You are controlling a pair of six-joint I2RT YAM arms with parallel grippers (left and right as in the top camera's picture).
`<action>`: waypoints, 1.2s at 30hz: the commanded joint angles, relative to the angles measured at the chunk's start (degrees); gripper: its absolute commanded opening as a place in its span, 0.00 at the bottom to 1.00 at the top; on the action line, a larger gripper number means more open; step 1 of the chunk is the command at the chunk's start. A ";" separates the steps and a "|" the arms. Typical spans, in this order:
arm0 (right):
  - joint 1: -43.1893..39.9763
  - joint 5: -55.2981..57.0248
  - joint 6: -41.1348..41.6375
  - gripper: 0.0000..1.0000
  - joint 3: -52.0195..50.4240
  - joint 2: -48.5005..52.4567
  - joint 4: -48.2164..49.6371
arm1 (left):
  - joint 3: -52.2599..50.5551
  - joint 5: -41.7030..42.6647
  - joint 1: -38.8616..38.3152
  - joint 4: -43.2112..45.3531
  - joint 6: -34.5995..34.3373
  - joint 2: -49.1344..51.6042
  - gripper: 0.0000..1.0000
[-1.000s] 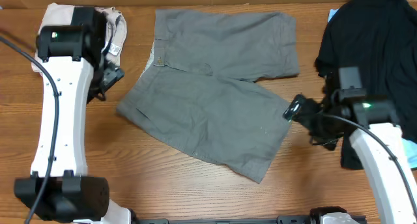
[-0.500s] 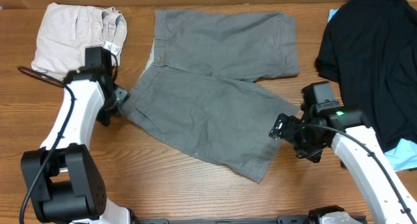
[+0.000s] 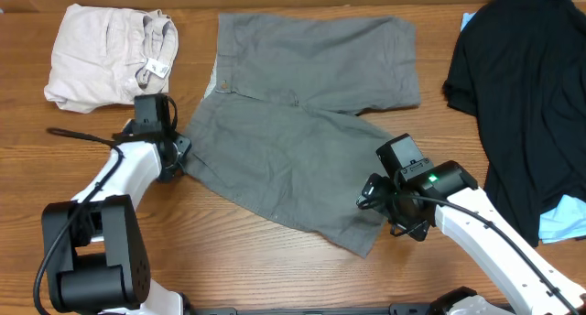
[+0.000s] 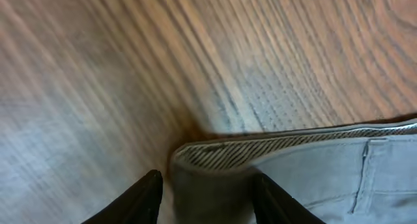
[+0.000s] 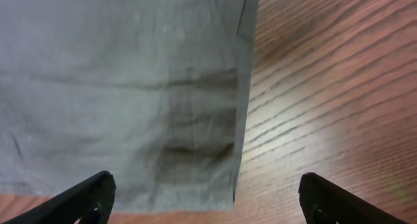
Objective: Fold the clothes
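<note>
Left gripper point(image 4: 207, 188) stood open, waistband corner of the grey shorts point(image 4: 326, 165) between its fingers point(image 4: 140, 198); right gripper point(image 5: 205, 188) gaped wide over their hem

Table point(image 3: 275, 260): wood-grain top, smooth, slight sheen with soft glare patches in the wrist views. Grey shorts point(image 3: 293, 141): matt woven cloth, lightly creased. Their waistband lining point(image 4: 260, 149) is a fine striped weave. Cream garment point(image 3: 96, 54), upper left: soft crumpled cloth, smooth white label point(image 3: 154, 70). Black T-shirt point(image 3: 531, 86), right: matt, limp cloth. Arm shells point(image 3: 114, 178): glossy white plastic, joints matt black.
</note>
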 commanded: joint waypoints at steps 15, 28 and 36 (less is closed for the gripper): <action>7.32 -7.69 1.53 0.77 -9.27 0.55 8.96 | -6.40 3.65 -0.42 3.50 0.11 -0.07 0.04; 10.78 -7.63 1.07 0.50 -11.72 10.32 12.63 | -6.40 4.55 -0.42 -4.42 0.63 -0.07 0.04; 8.09 -8.63 2.19 0.04 -10.38 13.09 9.77 | -4.35 9.77 -0.33 -9.94 12.24 -0.26 0.04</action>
